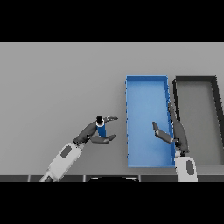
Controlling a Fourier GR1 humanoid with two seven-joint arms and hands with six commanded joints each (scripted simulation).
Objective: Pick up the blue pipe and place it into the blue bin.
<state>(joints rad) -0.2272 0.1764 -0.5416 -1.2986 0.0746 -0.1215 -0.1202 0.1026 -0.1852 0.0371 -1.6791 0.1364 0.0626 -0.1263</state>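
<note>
The left hand (94,131) grasps the short blue pipe with a dark cap (101,127), upright, left of the blue rectangular bin (146,79); the right hand (171,133), fingers released, hangs over the bin's right wall; a dark grey bin (195,79) sits further right.

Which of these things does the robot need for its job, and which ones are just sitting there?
For the job:
- blue pipe, upright between the fingers of the left hand
- blue bin, where the pipe goes

Just there:
- dark bin, right of the blue bin
- right hand, over the blue bin's right edge, holding nothing
- table
</note>
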